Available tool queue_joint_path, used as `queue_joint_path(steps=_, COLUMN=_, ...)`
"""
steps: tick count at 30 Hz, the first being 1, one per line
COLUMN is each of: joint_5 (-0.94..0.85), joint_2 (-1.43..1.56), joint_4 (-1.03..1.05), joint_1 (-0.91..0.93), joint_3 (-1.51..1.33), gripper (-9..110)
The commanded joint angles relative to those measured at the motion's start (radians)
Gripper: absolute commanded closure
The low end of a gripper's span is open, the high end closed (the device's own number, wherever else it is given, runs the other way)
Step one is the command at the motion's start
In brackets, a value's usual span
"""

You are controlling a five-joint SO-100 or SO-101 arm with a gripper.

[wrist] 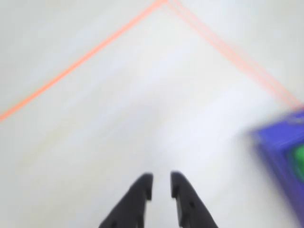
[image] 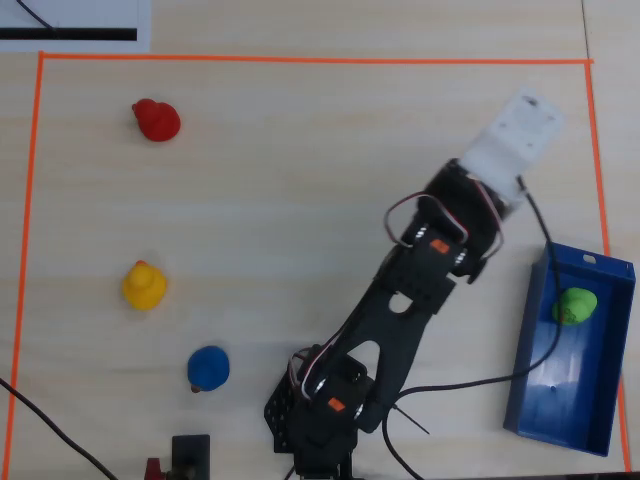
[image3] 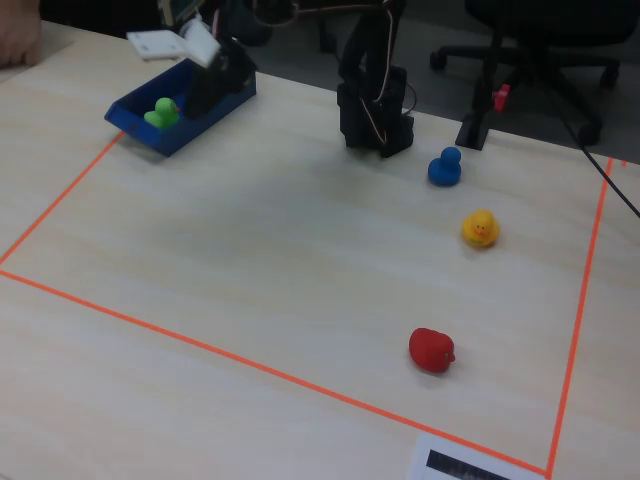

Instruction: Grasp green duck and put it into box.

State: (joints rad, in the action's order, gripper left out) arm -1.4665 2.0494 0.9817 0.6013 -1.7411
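Note:
The green duck (image: 576, 305) lies inside the dark-blue box (image: 580, 385) near its far end, at the right of the overhead view. The fixed view has the same green duck (image3: 160, 110) in the box (image3: 190, 132) at the back left. My gripper (wrist: 161, 183) hangs over bare table to the left of the box (wrist: 280, 135) in the blurred wrist view. Its two black fingers stand slightly apart with nothing between them. From overhead, the white wrist mount (image: 515, 135) hides the fingers. A green smear in the wrist view's right edge is the green duck (wrist: 299, 154).
A red duck (image: 156, 120), a yellow duck (image: 144, 286) and a blue duck (image: 208, 368) sit on the left side of the table. Orange tape (image: 300, 60) frames the work area. The arm base (image: 320, 415) and a black cable (image: 470, 378) are at the near edge.

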Motion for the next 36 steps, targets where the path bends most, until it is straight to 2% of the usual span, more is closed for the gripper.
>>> queue_joint_path(steps=1, joint_5=0.003, joint_2=0.288, joint_4=0.06, joint_1=-0.311, joint_3=-0.238, gripper=101)
queue_joint_path(steps=7, joint_5=-0.025, joint_2=0.604, joint_4=0.127, joint_1=-0.52, joint_3=-0.663, gripper=101)
queue_joint_path(steps=19, joint_5=-0.069, joint_2=0.907, joint_4=-0.025, joint_1=-0.641, joint_3=-1.164, gripper=101)
queue_joint_path(steps=22, joint_5=-0.069, joint_2=1.025, joint_4=-0.009, joint_1=-0.655, joint_3=-1.269, gripper=101)
queue_joint_path(steps=28, joint_5=-0.069, joint_2=1.223, joint_4=0.16, joint_1=-0.653, joint_3=-1.353, gripper=101)
queue_joint_path(steps=36, joint_5=-0.071, joint_2=1.261, joint_4=0.285, joint_1=-0.64, joint_3=-1.364, gripper=101)
